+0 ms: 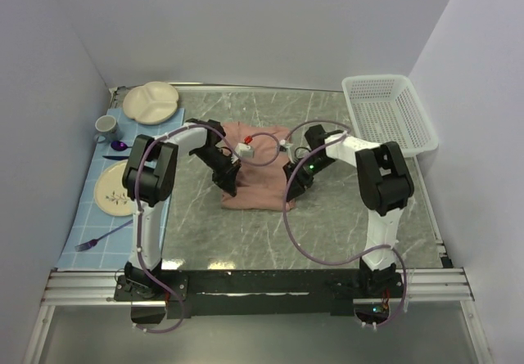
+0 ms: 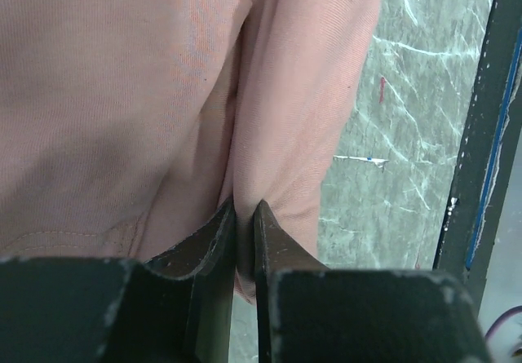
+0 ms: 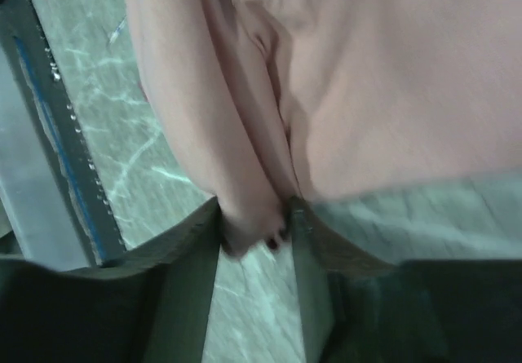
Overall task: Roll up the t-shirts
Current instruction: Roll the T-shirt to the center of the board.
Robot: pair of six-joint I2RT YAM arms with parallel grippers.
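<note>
Step in hand, by judgement: start of the roll from the near edge of shirt (image 1: 260, 164), mid-frame in top view, on table (image 1: 344, 225).

Left gripper (image 1: 228, 186) at lower-left edge of shirt: in left wrist view (image 2: 245, 210), nearly together, thin fold of cloth pinched between. Right gripper (image 1: 293, 186) at lower-right edge: in right wrist view (image 3: 254, 216), opening around a thicker bunched fold, loose between the fingers.

To do it well, probably:
- Lift both edges only a little, at equal height.
- Turn both over toward upper frame together, neither side ahead, for a straight roll.
- Pull gently outward for a taut, crease-free edge.
- Avoid dragging the whole shirt across the table.
- Regrip if the thin left pinch slips.

Chest print not visible; cannot tell which face is up.

Counts:
- 1 shirt
- 2 grippers
- 1 basket (image 1: 385, 79), upper right
- 2 plates: divided plate (image 1: 151, 102) upper left, flat plate (image 1: 115, 190) left
- 1 cup (image 1: 105, 124)
- 1 spoon (image 1: 119, 146)
- 1 fork (image 1: 102, 237)
- 1 mat (image 1: 90, 210)
</note>
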